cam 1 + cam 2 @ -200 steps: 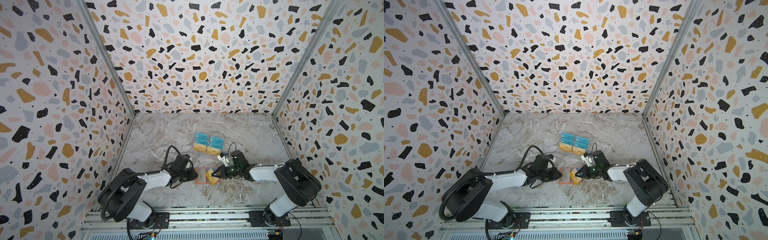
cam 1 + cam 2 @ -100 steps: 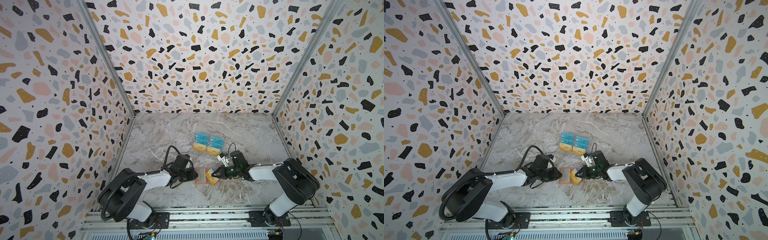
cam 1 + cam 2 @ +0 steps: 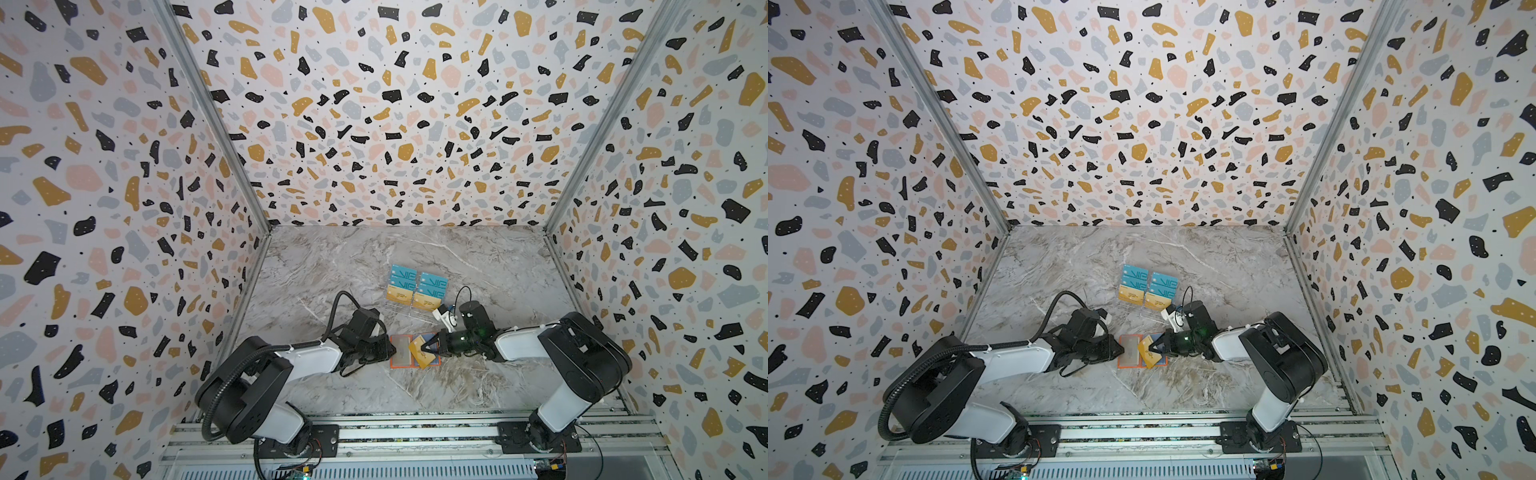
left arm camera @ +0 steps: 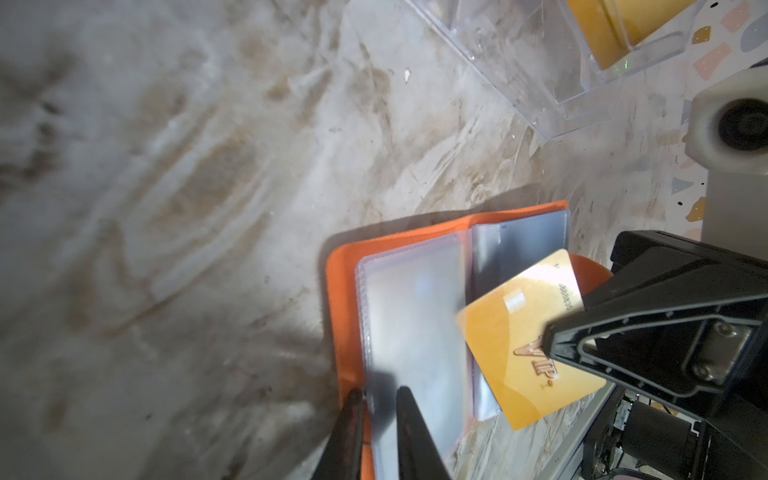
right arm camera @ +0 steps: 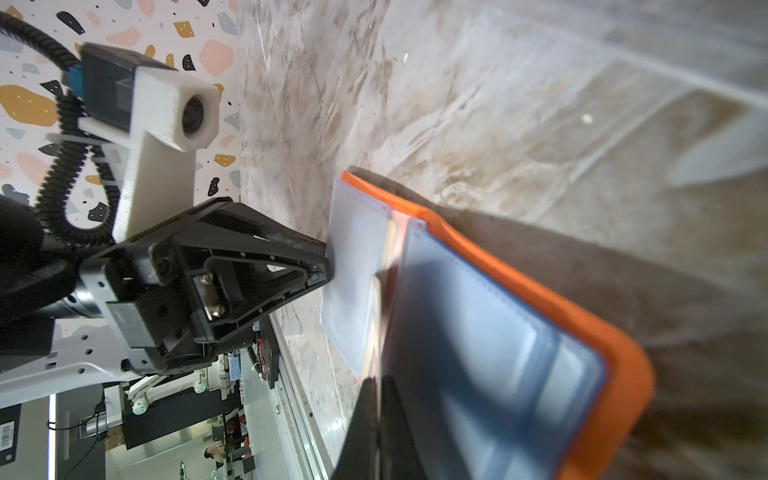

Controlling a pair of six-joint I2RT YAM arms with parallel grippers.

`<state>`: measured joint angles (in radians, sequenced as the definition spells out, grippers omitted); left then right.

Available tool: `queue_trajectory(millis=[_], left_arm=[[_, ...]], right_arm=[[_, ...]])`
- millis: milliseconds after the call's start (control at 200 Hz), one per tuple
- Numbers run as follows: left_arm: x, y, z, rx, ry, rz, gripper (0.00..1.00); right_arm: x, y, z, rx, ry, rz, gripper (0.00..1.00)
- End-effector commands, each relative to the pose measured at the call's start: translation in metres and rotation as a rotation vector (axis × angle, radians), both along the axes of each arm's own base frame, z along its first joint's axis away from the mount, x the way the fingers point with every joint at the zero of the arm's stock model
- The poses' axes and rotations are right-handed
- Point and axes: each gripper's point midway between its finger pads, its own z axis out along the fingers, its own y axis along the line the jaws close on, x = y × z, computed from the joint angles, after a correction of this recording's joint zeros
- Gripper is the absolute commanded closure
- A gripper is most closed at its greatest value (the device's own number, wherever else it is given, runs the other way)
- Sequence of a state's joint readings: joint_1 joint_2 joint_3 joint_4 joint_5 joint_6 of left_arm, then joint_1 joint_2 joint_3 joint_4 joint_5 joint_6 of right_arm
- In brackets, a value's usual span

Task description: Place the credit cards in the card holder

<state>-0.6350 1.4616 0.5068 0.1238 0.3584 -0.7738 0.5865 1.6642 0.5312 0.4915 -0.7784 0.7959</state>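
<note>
The card holder [image 3: 400, 352] [image 3: 1128, 353] lies open on the marble, orange outside, with clear and bluish sleeves inside. My left gripper [image 4: 380, 392] [image 3: 388, 351] is part open around its left edge, one finger under the orange cover [image 4: 345, 291] and one on the clear sleeves. My right gripper [image 5: 376, 380] [image 3: 432, 345] is shut on a gold credit card [image 4: 511, 332] [image 3: 420, 352], held tilted over the holder's right half. The card's corner reaches the fold between the sleeves. More credit cards, teal [image 3: 403, 274] and gold [image 3: 399, 296], stand behind the holder.
A clear acrylic tiered stand [image 3: 413, 312] [image 4: 540, 62] holds those cards just behind the card holder and close to the right wrist. Patterned walls close in the left, back and right. An aluminium rail [image 3: 415, 436] runs along the front edge.
</note>
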Motion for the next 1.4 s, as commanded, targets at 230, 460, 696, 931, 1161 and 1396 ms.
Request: queue_trajectory(millis=[230, 460, 696, 931, 1161, 1396], left_arm=[[-0.011, 0.004, -0.01, 0.026, 0.046, -0.009, 0.81], [-0.01, 0.003, -0.009, 0.02, 0.045, -0.007, 0.81], [-0.012, 0.004, -0.01, 0.025, 0.05, -0.008, 0.81], [-0.012, 0.002, -0.009, 0.015, 0.048, -0.021, 0.81], [-0.013, 0.003, -0.011, 0.02, 0.053, -0.023, 0.81], [-0.012, 0.002, -0.011, 0.021, 0.056, -0.02, 0.82]], right_arm=[[0.009, 0.012, 0.004, 0.05, -0.011, -0.015, 1.0], [0.012, 0.014, 0.002, 0.069, 0.002, -0.059, 1.0], [0.01, 0.014, -0.002, 0.068, 0.013, -0.089, 1.0], [0.005, 0.015, -0.009, 0.074, 0.038, -0.105, 1.0], [0.004, 0.014, -0.013, 0.075, 0.039, -0.13, 1.0], [0.005, 0.014, -0.014, 0.09, 0.033, -0.163, 1.0]])
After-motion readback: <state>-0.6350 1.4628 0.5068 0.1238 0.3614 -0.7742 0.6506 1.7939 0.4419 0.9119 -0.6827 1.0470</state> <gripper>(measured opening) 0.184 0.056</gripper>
